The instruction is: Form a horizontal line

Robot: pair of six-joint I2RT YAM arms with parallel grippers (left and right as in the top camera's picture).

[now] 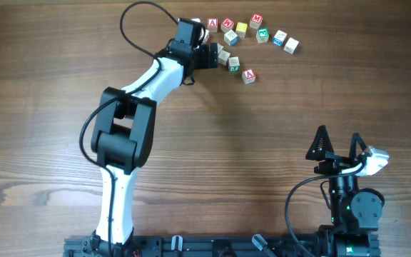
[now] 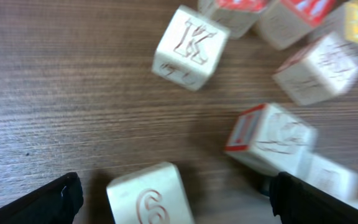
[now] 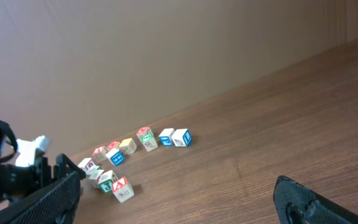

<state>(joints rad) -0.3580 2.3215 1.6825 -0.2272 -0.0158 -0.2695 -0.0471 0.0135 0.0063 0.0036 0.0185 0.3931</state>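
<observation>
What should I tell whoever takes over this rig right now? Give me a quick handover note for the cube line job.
Left gripper: open, extended to the far side of the table, at the edge of the letter cubes. The cube marked 6 lies between its fingers, not gripped.
Right gripper: open, holding nothing, close to its base and well away from the cubes.
Cubes: a loose scatter, turned every which way.
Done: no straight row shows yet.
Left: probably take the 6 cube first, then set cubes edge to edge in a horizontal line.
</observation>
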